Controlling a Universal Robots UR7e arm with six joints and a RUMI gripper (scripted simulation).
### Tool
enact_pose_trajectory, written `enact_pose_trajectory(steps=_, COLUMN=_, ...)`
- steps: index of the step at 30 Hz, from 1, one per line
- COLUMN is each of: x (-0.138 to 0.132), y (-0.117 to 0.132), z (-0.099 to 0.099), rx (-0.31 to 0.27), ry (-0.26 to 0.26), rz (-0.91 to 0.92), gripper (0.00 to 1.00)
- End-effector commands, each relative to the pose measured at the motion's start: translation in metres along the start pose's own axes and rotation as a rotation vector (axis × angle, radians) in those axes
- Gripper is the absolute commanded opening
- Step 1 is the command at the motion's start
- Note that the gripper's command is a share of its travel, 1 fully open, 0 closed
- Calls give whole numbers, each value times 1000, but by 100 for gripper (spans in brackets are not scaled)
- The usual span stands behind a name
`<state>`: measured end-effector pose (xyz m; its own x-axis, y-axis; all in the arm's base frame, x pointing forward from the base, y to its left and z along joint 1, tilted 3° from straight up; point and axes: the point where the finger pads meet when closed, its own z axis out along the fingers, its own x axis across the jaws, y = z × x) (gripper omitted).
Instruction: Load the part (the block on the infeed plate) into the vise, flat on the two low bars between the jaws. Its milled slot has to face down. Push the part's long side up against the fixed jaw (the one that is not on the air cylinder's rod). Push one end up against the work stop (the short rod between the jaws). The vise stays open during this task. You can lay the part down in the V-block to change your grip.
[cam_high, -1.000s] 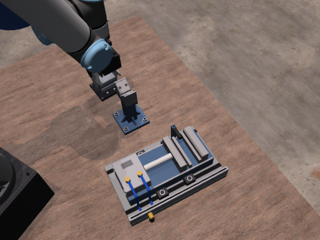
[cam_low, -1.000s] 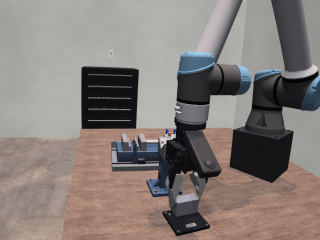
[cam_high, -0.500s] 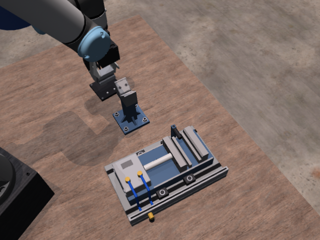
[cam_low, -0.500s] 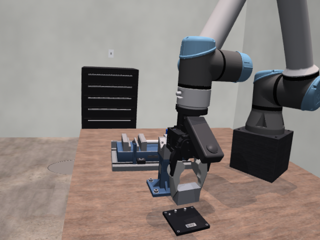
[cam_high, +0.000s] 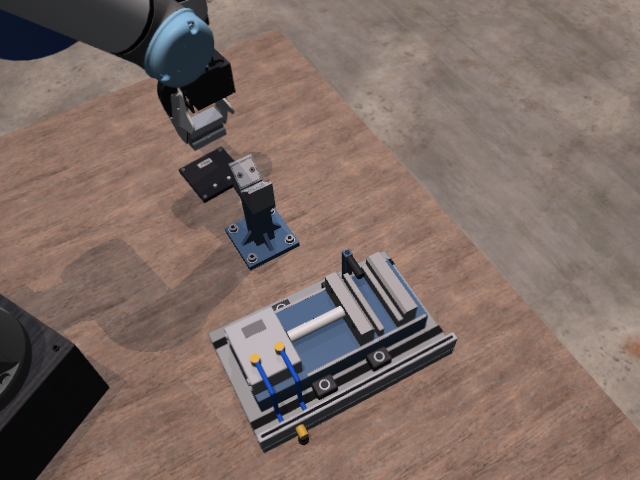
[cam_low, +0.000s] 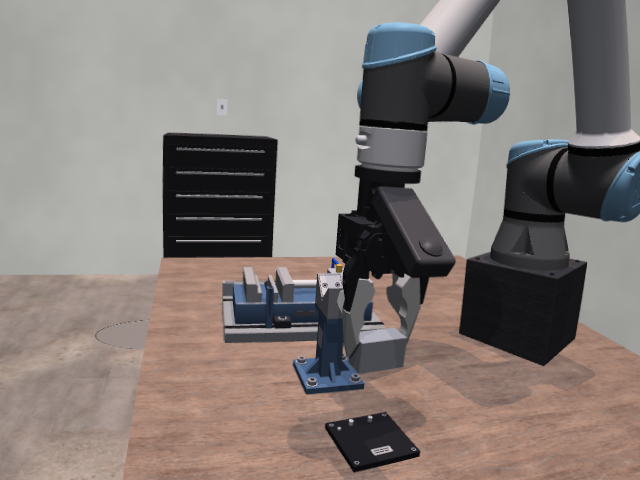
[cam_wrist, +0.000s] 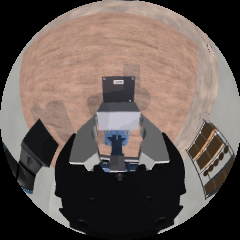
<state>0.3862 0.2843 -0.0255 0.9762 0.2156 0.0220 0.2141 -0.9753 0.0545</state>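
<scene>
Part (cam_high: 207, 119) (cam_low: 381, 350) (cam_wrist: 118, 120) was gripped by its ends in the end effector (cam_high: 209, 124) (cam_low: 381, 343) (cam_wrist: 118, 114), held above the infeed plate (cam_high: 206, 173) (cam_low: 372, 441) (cam_wrist: 118, 90); if the V-block (cam_high: 247, 173) (cam_low: 329, 289) was approached too low, a clip could be caused and the part twisted in the grip.

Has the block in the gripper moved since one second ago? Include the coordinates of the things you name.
Yes. The block (cam_high: 208, 124) (cam_low: 381, 350) (cam_wrist: 119, 120) has gone up: it sat on the infeed plate (cam_high: 204, 178) (cam_low: 368, 439) (cam_wrist: 118, 92), and now it hangs clear above it.
</scene>
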Motion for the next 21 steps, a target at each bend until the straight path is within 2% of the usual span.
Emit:
enact_pose_trajectory(steps=1, x=0, y=0, z=-22, rx=0, ry=0, rz=0, gripper=0)
enact_pose_trajectory(steps=9, x=0, y=0, z=-57, rx=0, ry=0, rz=0, gripper=0)
enact_pose_trajectory(steps=11, x=0, y=0, z=-57, rx=0, ry=0, rz=0, gripper=0)
enact_pose_trajectory(steps=21, x=0, y=0, z=-90, rx=0, ry=0, rz=0, gripper=0)
